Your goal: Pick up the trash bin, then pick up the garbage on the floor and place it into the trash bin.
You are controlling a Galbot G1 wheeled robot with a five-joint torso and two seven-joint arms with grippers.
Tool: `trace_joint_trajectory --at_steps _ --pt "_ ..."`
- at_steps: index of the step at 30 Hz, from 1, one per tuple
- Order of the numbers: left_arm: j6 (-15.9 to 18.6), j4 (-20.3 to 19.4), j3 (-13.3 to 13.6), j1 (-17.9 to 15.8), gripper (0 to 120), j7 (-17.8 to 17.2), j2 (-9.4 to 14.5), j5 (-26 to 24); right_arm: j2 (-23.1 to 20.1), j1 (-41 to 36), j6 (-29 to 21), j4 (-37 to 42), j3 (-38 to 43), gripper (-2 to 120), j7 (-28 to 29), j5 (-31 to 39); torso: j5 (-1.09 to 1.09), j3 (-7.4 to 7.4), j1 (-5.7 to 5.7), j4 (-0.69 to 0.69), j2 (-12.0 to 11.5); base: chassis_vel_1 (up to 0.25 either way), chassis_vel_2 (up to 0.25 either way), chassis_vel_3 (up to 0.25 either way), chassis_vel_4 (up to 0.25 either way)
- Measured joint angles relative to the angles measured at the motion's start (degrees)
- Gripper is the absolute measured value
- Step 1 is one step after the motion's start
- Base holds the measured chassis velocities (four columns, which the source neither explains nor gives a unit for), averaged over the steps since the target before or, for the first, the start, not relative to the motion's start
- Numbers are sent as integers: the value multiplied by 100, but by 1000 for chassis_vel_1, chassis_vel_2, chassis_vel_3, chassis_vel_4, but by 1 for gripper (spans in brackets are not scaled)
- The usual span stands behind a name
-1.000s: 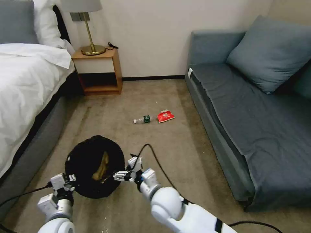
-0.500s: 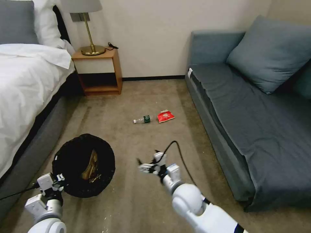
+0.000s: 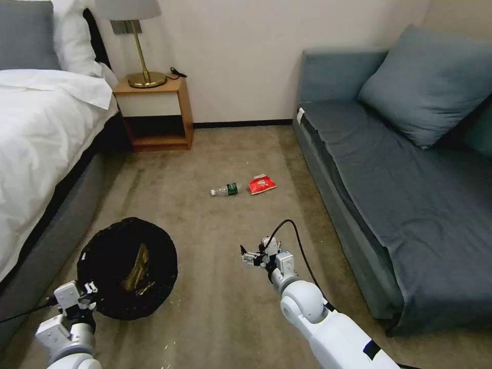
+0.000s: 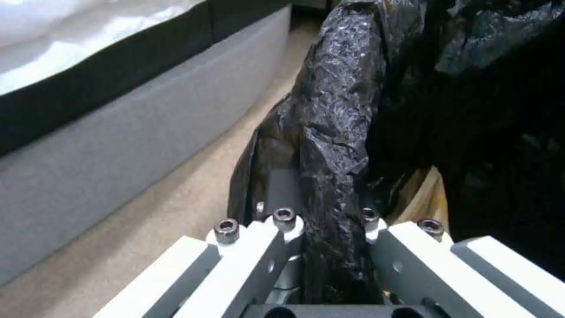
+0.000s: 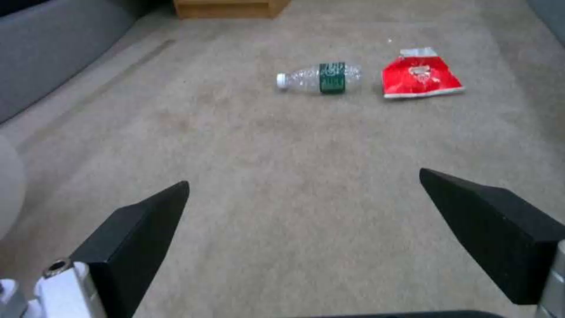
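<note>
- On the left is the bed (image 3: 41, 128), and the left gripper (image 3: 87, 297) sits low beside it, pinched tight on the near rim of the trash bin (image 3: 128, 266)
- The left wrist view shows the crinkly black bag of the bin squeezed between the two jaws, so the bin is held by its edge
- The bin has slid a bit more to the left and nearer the bed than it was a moment ago, so the left arm is carrying it out of the way
- Inside the bin lies a gold-brown wrapper (image 3: 134, 262) with something tan under it; I cannot tell just what the tan thing is, because the dark bag hides most of it
- In the middle, the right gripper (image 3: 254, 255) was right at the bin's rim a second ago; now it has swung away to the right and points out over the carpet, with its jaws wide apart and nothing in them
- That looks like a drop just got done, and the arm is free for the next piece
- Farther ahead on the floor lie the bottle (image 3: 227, 189) and, just beside it on the right, the red packet (image 3: 262, 184); both are well apart from the right gripper
- So two pieces are not picked up yet
- On the right is the sofa (image 3: 389, 195), cut off at the edge
</note>
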Motion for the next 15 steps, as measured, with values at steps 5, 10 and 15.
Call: trace_joint_trajectory --at_steps 5,10,15 --pt "-1 2 13 -28 3 0 9 5 24 31 12 -11 -29 100 0 -1 0 0 0 0 0 -133 127 135 -134" --pt "0 16 12 -48 3 7 33 -3 25 42 29 -38 -52 100 2 -3 1 0 1 0 0 -210 223 203 -209" --pt "2 34 13 -73 3 16 38 -11 11 56 53 -60 -75 100 3 -15 -1 1 1 -1 0 -210 193 201 -205"
